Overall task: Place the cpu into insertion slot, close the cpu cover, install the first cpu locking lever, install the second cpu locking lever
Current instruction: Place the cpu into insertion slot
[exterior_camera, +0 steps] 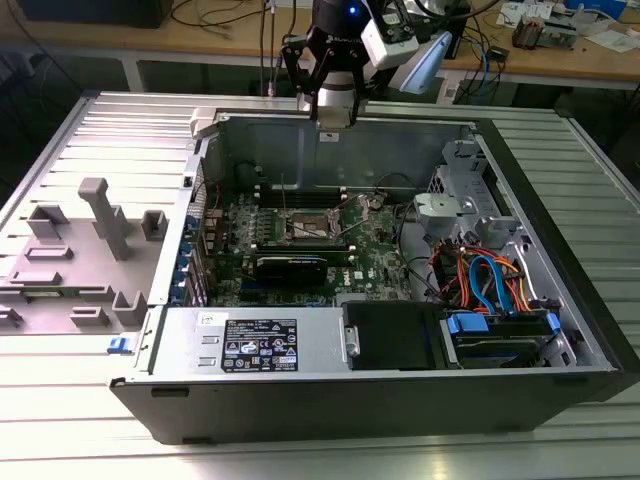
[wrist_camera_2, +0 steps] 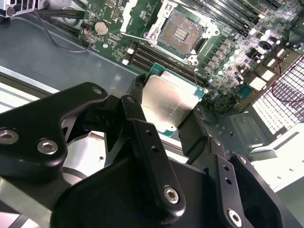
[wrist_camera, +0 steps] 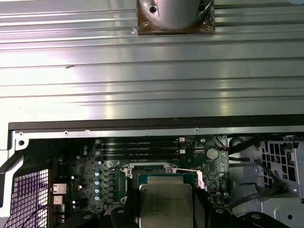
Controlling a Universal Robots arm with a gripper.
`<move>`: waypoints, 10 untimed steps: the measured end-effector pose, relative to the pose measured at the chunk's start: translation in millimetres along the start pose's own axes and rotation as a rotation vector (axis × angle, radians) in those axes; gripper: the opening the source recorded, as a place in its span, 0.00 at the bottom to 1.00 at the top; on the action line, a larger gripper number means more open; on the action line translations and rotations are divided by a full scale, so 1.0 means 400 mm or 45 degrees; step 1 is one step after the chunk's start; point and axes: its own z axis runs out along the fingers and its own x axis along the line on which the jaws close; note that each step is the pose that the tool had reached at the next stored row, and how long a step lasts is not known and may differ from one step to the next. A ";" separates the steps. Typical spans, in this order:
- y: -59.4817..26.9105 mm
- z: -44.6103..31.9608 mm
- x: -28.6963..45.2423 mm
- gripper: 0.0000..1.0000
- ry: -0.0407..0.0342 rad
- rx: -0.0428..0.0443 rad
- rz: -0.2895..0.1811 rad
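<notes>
My gripper is clenched on the cpu, its black fingers pinching opposite edges, with the silvery top towards the second wrist view. I see the chip held in the air above the green motherboard, apart from the insertion slot, whose dark centre lies bare inside the open computer case.

Ribbed aluminium table under everything, pale slats catching soft overhead light. Long wooden workbench along back, pretty messy: tangled cables, loose papers. Dark underneath bench. Grey plastic fixture sits on table, exterior view's left.
</notes>
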 end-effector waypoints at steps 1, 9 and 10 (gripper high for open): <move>-0.001 0.000 0.000 0.54 0.0001 0.000 0.000; -0.004 -0.001 0.000 0.54 0.0001 0.000 0.000; -0.005 0.000 0.000 0.54 0.0000 0.000 0.000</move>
